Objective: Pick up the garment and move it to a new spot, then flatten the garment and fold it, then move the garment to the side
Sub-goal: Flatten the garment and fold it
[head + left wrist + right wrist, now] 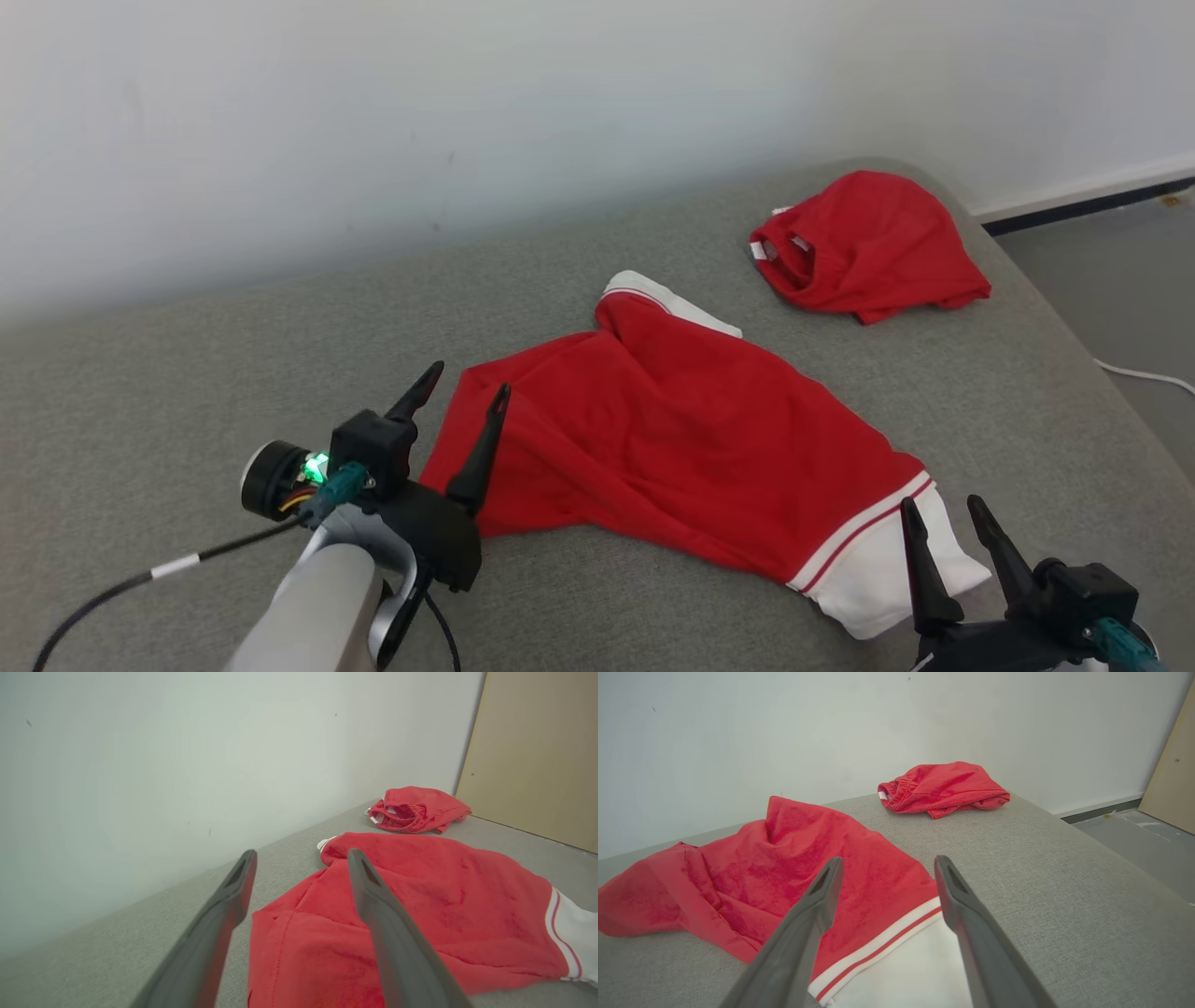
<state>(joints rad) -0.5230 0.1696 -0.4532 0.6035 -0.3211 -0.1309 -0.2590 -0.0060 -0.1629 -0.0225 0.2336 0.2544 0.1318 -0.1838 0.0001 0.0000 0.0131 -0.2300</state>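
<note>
The garment looks soft, light and floppy. I'd pinch its left edge and its near-right white hem. My left gripper and right gripper both gape, empty.

Silver forearm, tapered black fingers

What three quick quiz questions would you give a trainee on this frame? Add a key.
1. True or false: the left gripper is open at the large red garment's edge.
2. Which is nearest the garment's white end? A) left gripper B) right gripper C) wall
3. How many red garments lie on the grey surface?
Key: 1 true; 2 B; 3 two, counting the small crumpled red garment.
</note>
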